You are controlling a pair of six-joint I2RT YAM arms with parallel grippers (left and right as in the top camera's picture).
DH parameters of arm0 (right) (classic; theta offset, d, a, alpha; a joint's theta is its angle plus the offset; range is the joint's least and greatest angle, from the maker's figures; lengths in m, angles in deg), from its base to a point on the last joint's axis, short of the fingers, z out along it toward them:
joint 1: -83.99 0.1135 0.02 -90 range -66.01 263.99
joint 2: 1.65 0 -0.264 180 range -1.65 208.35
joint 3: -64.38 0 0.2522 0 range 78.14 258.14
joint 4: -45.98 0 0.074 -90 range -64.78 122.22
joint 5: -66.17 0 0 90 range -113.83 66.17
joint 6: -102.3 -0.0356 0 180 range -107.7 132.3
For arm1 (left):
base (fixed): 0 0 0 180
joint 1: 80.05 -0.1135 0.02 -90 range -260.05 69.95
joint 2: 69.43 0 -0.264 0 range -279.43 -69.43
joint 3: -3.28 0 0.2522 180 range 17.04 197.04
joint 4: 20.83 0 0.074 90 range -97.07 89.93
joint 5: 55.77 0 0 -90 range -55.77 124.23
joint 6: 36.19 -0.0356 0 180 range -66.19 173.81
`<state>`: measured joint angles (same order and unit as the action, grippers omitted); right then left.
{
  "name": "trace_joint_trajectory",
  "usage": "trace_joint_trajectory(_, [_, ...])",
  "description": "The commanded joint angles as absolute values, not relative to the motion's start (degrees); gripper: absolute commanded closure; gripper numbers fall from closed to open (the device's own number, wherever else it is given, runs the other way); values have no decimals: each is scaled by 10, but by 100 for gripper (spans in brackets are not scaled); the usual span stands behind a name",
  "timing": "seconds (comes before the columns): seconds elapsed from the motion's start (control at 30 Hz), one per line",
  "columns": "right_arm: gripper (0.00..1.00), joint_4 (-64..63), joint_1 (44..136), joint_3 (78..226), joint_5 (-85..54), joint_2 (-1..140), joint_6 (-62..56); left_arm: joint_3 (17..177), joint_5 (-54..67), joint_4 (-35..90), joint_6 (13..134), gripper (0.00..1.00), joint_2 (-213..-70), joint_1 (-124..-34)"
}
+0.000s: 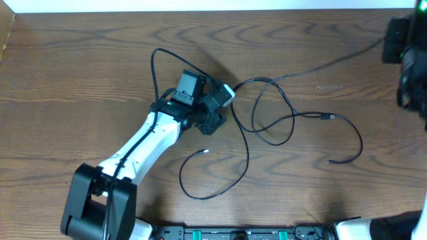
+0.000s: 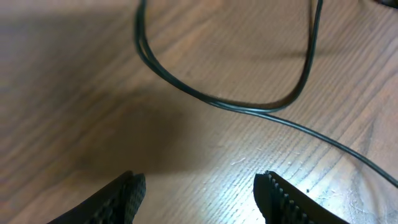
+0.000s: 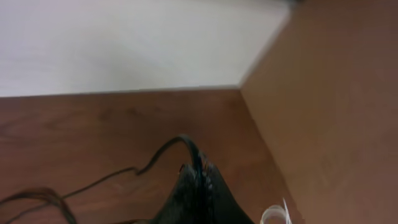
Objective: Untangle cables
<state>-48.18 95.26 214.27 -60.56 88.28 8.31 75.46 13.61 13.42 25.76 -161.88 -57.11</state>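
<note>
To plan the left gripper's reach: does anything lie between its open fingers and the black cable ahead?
Nothing visible does. Only bare wooden table separates the left gripper from the black cable, which loops on the wood ahead of it.

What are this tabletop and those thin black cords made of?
The table looks like wood or a wood-look laminate: brown, with flowing grain lines and a dull sheen. The cables seem to be coated in rubber or plastic: smooth, black, slightly glossy, bending in soft loops. What is inside them does not show.
</note>
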Motion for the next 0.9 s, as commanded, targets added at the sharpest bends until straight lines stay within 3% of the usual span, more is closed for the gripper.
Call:
trace_joint_trajectory(0.0, [99,-496,899,2133,-586,903,0,755,137,132,267,38,-1587,-575])
trace_joint_trajectory(0.43, [99,-510,863,2084,-404,946,23,755,137,132,269,37,-1575,-575])
trace_joint_trajectory(0.87, [99,-372,908,1768,-276,960,23,755,109,132,269,38,-1575,-575])
